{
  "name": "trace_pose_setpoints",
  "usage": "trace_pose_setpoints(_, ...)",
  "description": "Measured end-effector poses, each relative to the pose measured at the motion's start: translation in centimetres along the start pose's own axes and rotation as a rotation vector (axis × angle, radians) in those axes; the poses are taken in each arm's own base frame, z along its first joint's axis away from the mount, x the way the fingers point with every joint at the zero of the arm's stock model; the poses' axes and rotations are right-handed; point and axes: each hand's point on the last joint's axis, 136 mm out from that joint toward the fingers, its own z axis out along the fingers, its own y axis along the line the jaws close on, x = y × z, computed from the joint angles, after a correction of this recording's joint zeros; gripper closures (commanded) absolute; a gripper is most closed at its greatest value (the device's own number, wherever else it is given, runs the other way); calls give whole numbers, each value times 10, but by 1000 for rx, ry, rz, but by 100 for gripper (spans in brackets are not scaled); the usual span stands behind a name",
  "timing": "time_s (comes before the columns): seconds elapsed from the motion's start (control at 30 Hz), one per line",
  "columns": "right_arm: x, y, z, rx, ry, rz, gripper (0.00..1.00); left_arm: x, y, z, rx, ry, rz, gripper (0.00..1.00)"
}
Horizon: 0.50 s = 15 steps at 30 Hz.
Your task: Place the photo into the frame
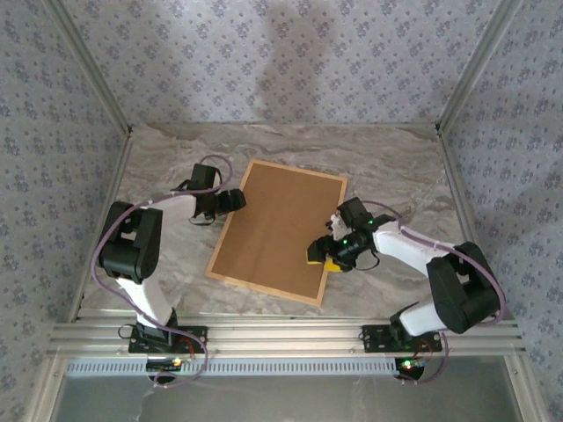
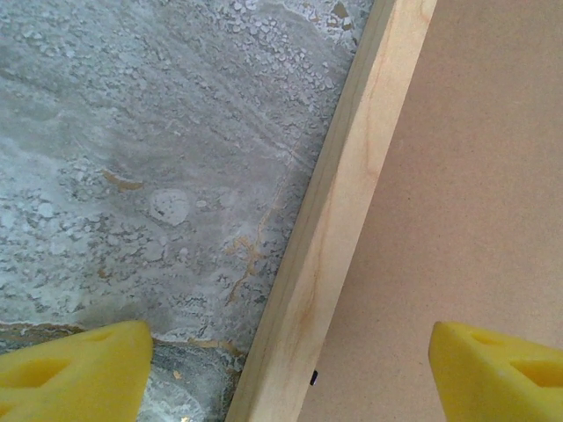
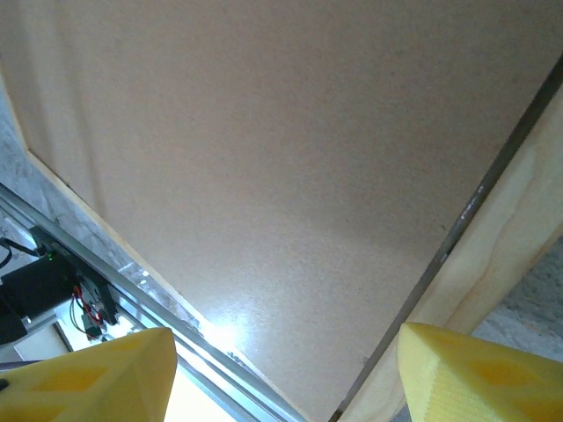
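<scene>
The left pincer (image 1: 234,200) is spread wide astride the frame's (image 1: 264,289) 10 o'clock rail, with one yellow fingertip (image 2: 70,369) over the marbled counter (image 1: 396,167) and the other over the brown backing board (image 1: 281,229) that fills the frame. The right pincer (image 1: 322,255), also parted, sits at the frame's 4 o'clock edge, one fingertip over the board and one over the tan rail. The frame lies flat mid-counter, its long sides running from 7 to 1 o'clock.

Aluminium rails (image 1: 290,338) and a patterned backdrop (image 1: 281,61) suggest a lab booth.
</scene>
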Motion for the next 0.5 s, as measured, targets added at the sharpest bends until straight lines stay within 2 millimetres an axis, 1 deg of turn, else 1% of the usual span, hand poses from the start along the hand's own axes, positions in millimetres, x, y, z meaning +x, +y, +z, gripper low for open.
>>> trace_pose_setpoints(0.33, 3, -5, 7, 12, 25, 10, 32, 0, 0, 0, 1, -1, -1, 18)
trace_pose_setpoints(0.5, 2, -1, 10, -13, 32, 15, 33, 1, 0, 1, 14, -15, -8, 19)
